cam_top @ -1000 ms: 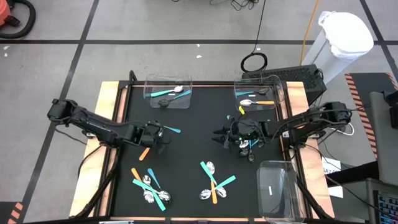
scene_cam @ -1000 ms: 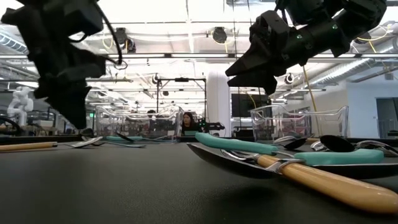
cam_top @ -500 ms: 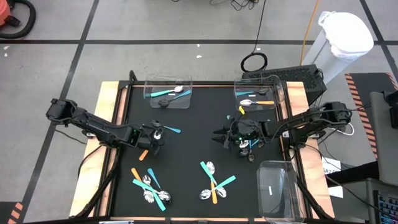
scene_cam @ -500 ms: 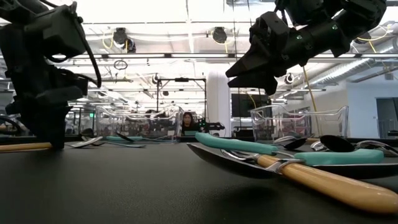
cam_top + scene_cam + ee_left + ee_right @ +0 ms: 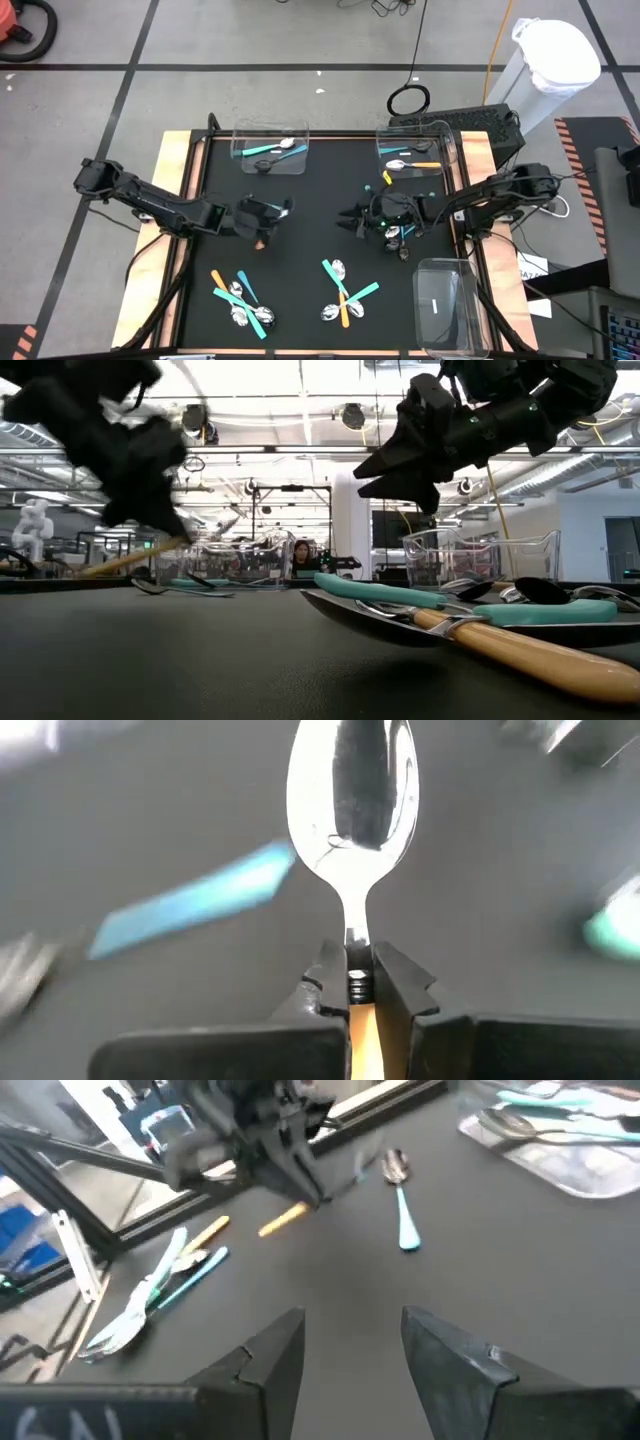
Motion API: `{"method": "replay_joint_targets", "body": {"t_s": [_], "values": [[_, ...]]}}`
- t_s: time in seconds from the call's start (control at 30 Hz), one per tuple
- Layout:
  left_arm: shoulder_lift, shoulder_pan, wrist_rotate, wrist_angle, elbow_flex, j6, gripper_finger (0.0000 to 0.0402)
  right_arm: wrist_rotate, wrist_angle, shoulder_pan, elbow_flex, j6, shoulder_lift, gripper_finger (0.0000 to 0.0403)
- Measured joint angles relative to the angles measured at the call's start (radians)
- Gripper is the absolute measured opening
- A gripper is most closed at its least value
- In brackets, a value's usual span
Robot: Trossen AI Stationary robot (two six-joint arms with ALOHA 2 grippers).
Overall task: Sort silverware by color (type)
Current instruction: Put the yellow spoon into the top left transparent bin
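Note:
My left gripper (image 5: pixel 268 213) hovers left of the table's middle, shut on an orange-handled spoon (image 5: pixel 352 810) whose shiny bowl sticks out past the fingertips. A teal-handled spoon (image 5: pixel 403 1215) lies flat on the black table just beside it. My right gripper (image 5: pixel 345 218) stands open above the table's middle right, nothing between its fingers (image 5: pixel 275 1350). More silverware lies in two near piles (image 5: pixel 240 300) (image 5: pixel 345 295) and under the right arm (image 5: pixel 400 238). My left gripper pinches the spoon between its two fingers where the metal neck meets the orange handle (image 5: pixel 356 982). The fingers cross the spoon, slanting downward. The bowl points forward and the handle (image 5: pixel 125 563) runs back and down. The spoon is tilted and lifted clear of the table.
A clear bin (image 5: pixel 270 150) at the far left holds teal-handled pieces. A second clear bin (image 5: pixel 412 158) at the far right holds an orange-handled and a teal-handled piece. A third clear bin (image 5: pixel 445 305) sits at the near right edge. Bare black table lies between the arms.
My left gripper dipped to the table over the orange-handled spoon, took hold of it, then rose and tipped its fingers up. The spoon, which lay flat, now hangs tilted clear of the table. The right arm kept still.

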Motion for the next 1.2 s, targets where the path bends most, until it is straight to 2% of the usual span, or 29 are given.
{"method": "replay_joint_targets", "body": {"t_s": [0.07, 0.13, 0.33, 0.53, 0.73, 0.93, 1.07, 1.2], "values": [[0.003, 0.003, -0.075, 0.167, 0.003, 0.080, 0.0009, -0.002, 0.084, 0.009, 0.000, 0.000, 0.038, 0.0165], [0.024, 0.010, -0.108, 0.321, 0.003, 0.187, 0.0009, -0.002, 0.157, 0.020, 0.000, -0.001, 0.072, 0.0165], [0.119, 0.020, -0.078, 0.713, 0.003, 0.498, 0.0010, 0.023, 0.322, 0.053, 0.048, -0.113, 0.185, 0.0172], [0.238, 0.022, -0.028, 1.019, 0.002, 0.623, 0.0010, 0.023, 0.361, 0.059, 0.132, -0.181, 0.228, 0.0212], [0.315, 0.032, 0.006, 1.181, 0.002, 0.634, 0.0010, 0.022, 0.314, 0.039, 0.202, -0.216, 0.227, 0.0237], [0.365, 0.050, 0.078, 1.270, 0.026, 0.636, 0.0011, -0.008, 0.221, 0.008, 0.238, -0.225, 0.227, 0.0219], [0.379, 0.053, 0.099, 1.269, 0.054, 0.666, 0.0011, -0.007, 0.205, 0.008, 0.245, -0.225, 0.227, 0.0183], [0.380, 0.053, 0.111, 1.248, 0.078, 0.687, 0.0011, -0.012, 0.197, 0.009, 0.245, -0.223, 0.227, 0.0106]]}}
